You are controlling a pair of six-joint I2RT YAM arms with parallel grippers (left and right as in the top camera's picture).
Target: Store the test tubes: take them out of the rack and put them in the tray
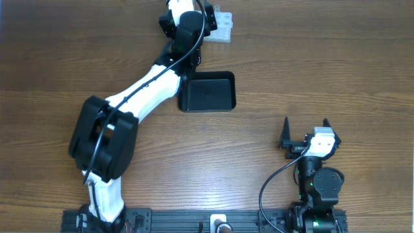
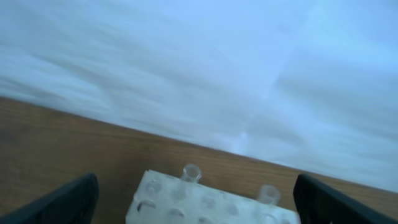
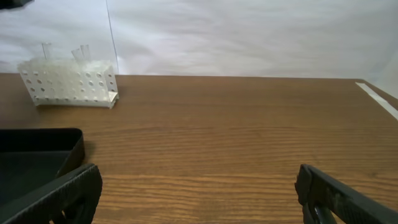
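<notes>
White rack point(image 3: 68, 84) at spread left gripper point(image 2: 199, 200), three tubes point(image 2: 191, 172) upright, right gripper point(image 3: 196, 196) spread

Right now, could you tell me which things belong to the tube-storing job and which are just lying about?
Job: tubes, rack, tray, left gripper open over the rack.
Lying about: right gripper, open, far from the rack; tape strip on the table.

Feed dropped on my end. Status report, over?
Left gripper open over rack. Right gripper open, idle, far from rack. Three test tubes upright in rack, none seen in tray. Path clear.
</notes>
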